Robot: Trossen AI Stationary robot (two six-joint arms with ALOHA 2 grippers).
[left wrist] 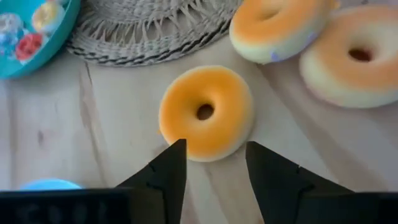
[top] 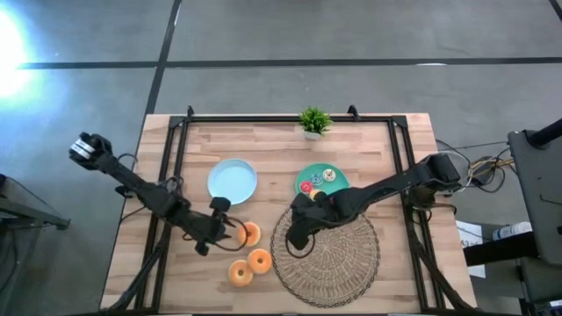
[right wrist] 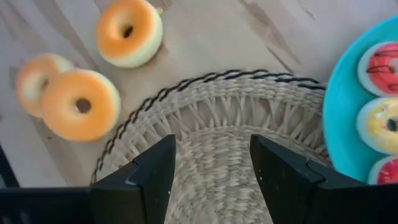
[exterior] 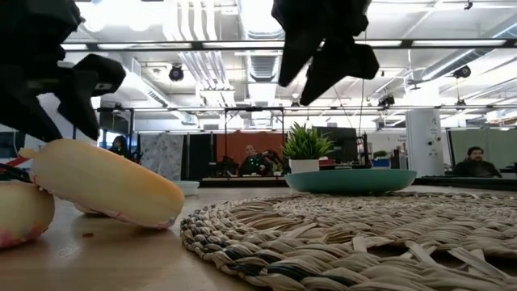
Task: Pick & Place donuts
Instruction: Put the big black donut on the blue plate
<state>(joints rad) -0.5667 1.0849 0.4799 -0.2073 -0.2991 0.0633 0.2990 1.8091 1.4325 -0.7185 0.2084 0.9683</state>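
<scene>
The left gripper (left wrist: 211, 171) is standing with its jaws apart and empty, the two fingers (left wrist: 166, 177) framing the near edge of a plain orange donut (left wrist: 206, 112) that is lying flat on the wooden table (top: 386, 149). In the high view this gripper (top: 230, 230) is sitting just beside that donut (top: 249, 233), with two more large donuts (top: 259, 261) lying nearby, close to the woven mat (top: 334, 263); whether a fingertip is already touching the ring, the pictures are not showing clearly.

The right gripper (right wrist: 211, 168) is hovering over the mat's rim with its jaws also spread and holding nothing. Just beyond it, the green plate (top: 338, 184) is carrying small iced donuts (right wrist: 379, 68), pink and yellow among them. The blue plate (top: 233, 182) is lying between the left arm and the small potted plant (top: 313, 122), and is carrying nothing that can be seen.

For a clean pick, the left gripper is probably best centred so that one finger is dropping outside the ring and the other across its body, coming down level before closing. The toy is looking soft, so a gentle squeeze should be serving better than a hard one, which could be popping it sideways toward its neighbours.
</scene>
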